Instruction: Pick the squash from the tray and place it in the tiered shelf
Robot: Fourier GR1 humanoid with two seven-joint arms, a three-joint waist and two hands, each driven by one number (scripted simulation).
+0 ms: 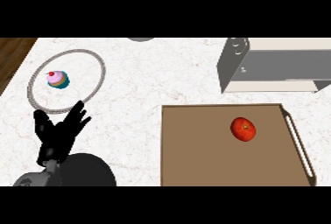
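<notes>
Here, my black left hand [59, 131] rests at the lower left of the counter, fingers straight and spread upward, holding nothing. It sits just below the round plate with a grey rim [37, 99], on which a small cupcake with pink icing and a red cherry [58, 79] stands; neither belongs to my job, so I judge the hand is simply parked out of the way. My right hand does not show at all.

The thing I am after, the round orange-red squash [243, 129], lies on the flat brown rectangular tray [194, 148], toward its upper right and near the pale handle along that side. Nothing touches it. Just beyond the tray's far edge stands the grey and cream tiered shelf [271, 65], its open side facing the tray. That makes for a short carry, and since both lie to my right, I reckon the right hand suits the pick. The grasp is not yet begun.
</notes>
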